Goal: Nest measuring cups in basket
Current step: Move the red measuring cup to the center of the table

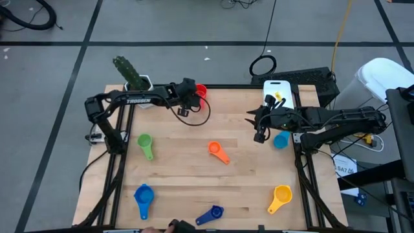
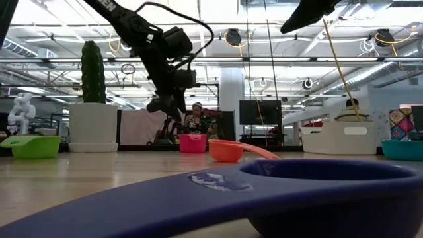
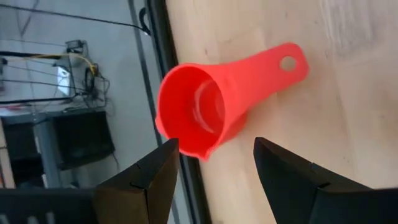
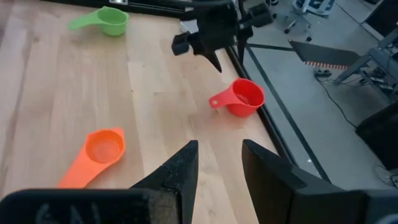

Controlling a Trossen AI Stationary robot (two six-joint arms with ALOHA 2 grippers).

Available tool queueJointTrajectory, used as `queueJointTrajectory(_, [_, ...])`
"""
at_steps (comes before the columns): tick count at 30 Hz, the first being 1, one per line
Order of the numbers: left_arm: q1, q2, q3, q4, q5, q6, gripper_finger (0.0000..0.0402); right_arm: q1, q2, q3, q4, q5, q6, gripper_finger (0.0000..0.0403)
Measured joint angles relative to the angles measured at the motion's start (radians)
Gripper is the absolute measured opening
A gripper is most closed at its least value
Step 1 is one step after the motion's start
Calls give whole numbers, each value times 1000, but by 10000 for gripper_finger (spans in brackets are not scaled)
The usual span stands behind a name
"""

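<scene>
My left gripper (image 1: 192, 96) hovers open at the table's far edge, above the red cup (image 3: 211, 115), which stands upright on the wood (image 1: 201, 90). The fingers sit above it without touching. My right gripper (image 1: 253, 120) is open in the air just near the white basket (image 1: 279, 92), which has something yellow in it. The teal cup (image 1: 281, 140) rests beside the right arm. The orange cup (image 1: 218, 151), green cup (image 1: 145, 145), light blue cup (image 1: 143, 195), dark blue cup (image 1: 210, 215) and yellow cup (image 1: 280, 197) lie apart on the table.
A white pot with a cactus (image 1: 135, 79) stands at the far left corner, behind the left arm. The dark blue cup (image 2: 264, 192) lies right at the near edge. Bare wood (image 1: 181, 175) lies between the scattered cups at mid-table.
</scene>
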Motion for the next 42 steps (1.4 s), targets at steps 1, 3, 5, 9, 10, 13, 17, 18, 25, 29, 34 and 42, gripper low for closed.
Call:
queueJointTrajectory(1, [4,9,0,0,6,3,211,0,0,0,0,0,1,119])
queueJointTrajectory(3, [10,28,0,-9,7,3,211,0,0,0,0,-4,4,119])
queueJointTrajectory(5, [19,44,0,-10,7,10,211,0,0,0,0,-11,5,119])
queueJointTrajectory(9, [34,63,0,10,8,20,211,0,0,0,0,-26,7,119])
queueJointTrajectory(10, [39,67,0,10,12,21,211,0,0,0,0,-27,10,119])
queueJointTrajectory(13, [53,79,0,26,44,23,211,0,0,0,0,-27,20,119])
queueJointTrajectory(17, [67,96,-2,41,52,27,211,0,0,0,-1,-28,33,119])
queueJointTrajectory(18, [69,95,-2,57,52,27,211,0,0,0,0,-29,35,119])
queueJointTrajectory(25, [87,96,0,101,116,21,211,0,0,0,0,-54,54,119])
queueJointTrajectory(29, [93,113,-2,95,119,16,211,0,0,-1,-1,-60,65,119])
queueJointTrajectory(34, [97,134,-1,101,130,22,211,0,0,-1,3,-60,65,119])
queueJointTrajectory(42, [112,197,-2,128,135,35,211,0,0,-1,8,-76,76,118])
